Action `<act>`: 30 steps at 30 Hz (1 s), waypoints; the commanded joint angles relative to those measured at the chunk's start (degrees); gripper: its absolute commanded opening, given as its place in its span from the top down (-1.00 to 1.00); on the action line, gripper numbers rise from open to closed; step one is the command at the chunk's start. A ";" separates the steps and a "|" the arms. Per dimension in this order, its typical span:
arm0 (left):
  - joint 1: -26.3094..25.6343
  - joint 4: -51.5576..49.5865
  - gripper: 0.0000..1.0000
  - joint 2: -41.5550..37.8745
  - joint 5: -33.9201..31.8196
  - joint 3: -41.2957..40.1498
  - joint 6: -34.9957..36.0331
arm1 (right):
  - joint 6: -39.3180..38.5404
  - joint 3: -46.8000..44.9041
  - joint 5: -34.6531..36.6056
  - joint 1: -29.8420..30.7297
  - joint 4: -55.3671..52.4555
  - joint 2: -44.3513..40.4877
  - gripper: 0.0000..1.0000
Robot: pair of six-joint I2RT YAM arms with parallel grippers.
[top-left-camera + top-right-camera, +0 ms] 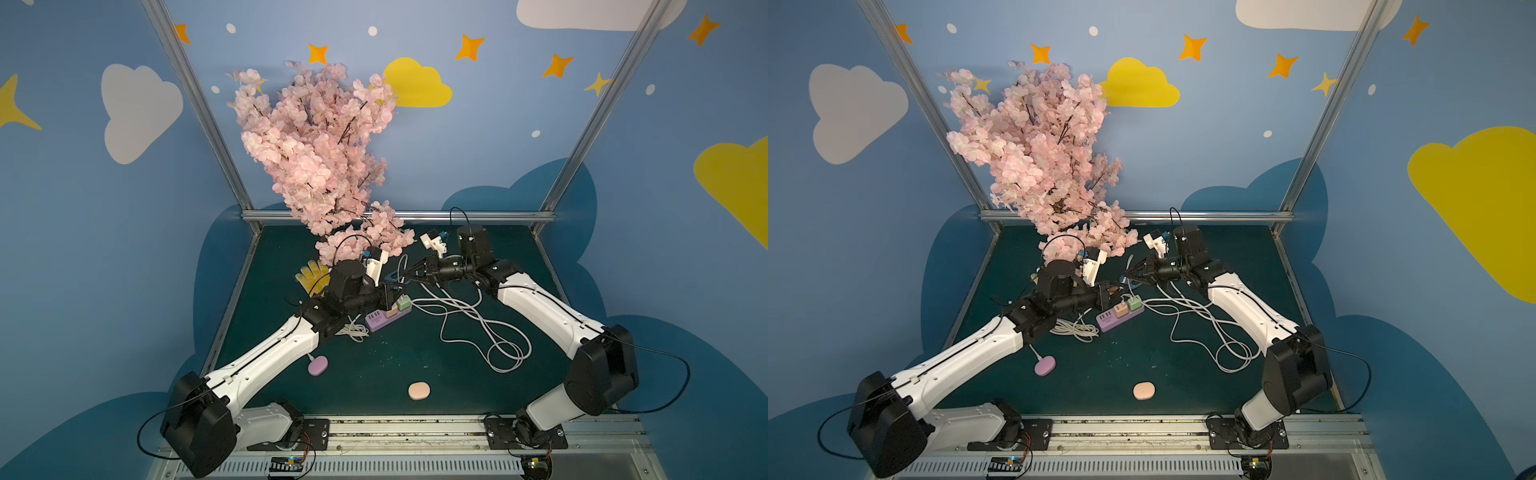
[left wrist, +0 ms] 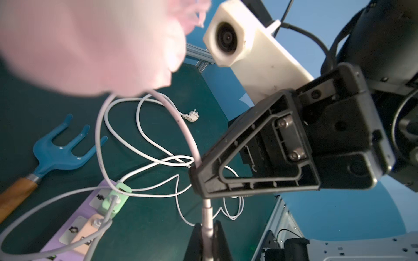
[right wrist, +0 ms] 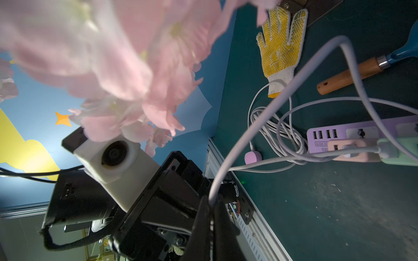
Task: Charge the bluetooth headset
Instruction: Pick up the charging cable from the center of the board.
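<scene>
A purple power strip (image 1: 376, 322) (image 1: 1106, 321) lies mid-mat with a pink charger (image 1: 390, 311) and a green charger (image 1: 403, 302) plugged in. From the green charger (image 2: 114, 201) a pale lilac cable (image 2: 99, 140) (image 3: 291, 85) loops up to both grippers, which meet just above the strip. My left gripper (image 2: 207, 226) (image 1: 395, 286) is shut on the cable's plug end. My right gripper (image 3: 211, 203) (image 1: 409, 276) is shut on the same cable just behind it. A lilac oval headset case (image 1: 318, 365) has a white lead attached. A peach one (image 1: 419, 390) lies alone near the front.
A pink blossom branch (image 1: 316, 158) overhangs the back of the mat and blurs both wrist views. A yellow glove (image 1: 311, 276) and a blue hand rake (image 2: 58, 153) lie behind the strip. Loose white cable (image 1: 498, 345) sprawls to the right, and a bundled cord (image 1: 353, 330) lies to the left.
</scene>
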 commanded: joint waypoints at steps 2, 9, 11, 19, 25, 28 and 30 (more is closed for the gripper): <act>0.15 -1.12 0.93 -2.52 -1.50 1.84 1.54 | -0.42 -0.84 -0.12 0.02 1.05 0.67 1.00; 0.84 -3.68 0.93 -3.69 -1.19 2.90 2.44 | -1.51 -1.28 0.23 -0.07 1.18 0.15 0.81; 1.82 -5.19 0.93 -3.42 1.63 4.10 3.11 | -4.00 -0.91 0.96 -0.23 -1.23 -0.47 0.53; 9.14 -14.66 0.93 -3.19 14.87 9.08 7.72 | -15.36 -3.22 -1.20 -0.24 -10.56 -3.79 0.10; 12.68 -21.72 0.93 -1.51 25.55 12.90 11.07 | -29.01 -5.83 5.84 0.02 -20.29 -12.58 0.44; 12.64 -26.16 0.93 1.09 30.93 15.97 13.27 | -37.09 -6.05 12.62 1.67 -22.08 -18.69 0.61; 12.62 -27.85 0.93 2.53 33.95 17.32 13.90 | -42.84 -7.15 17.02 3.76 -20.29 -22.98 0.58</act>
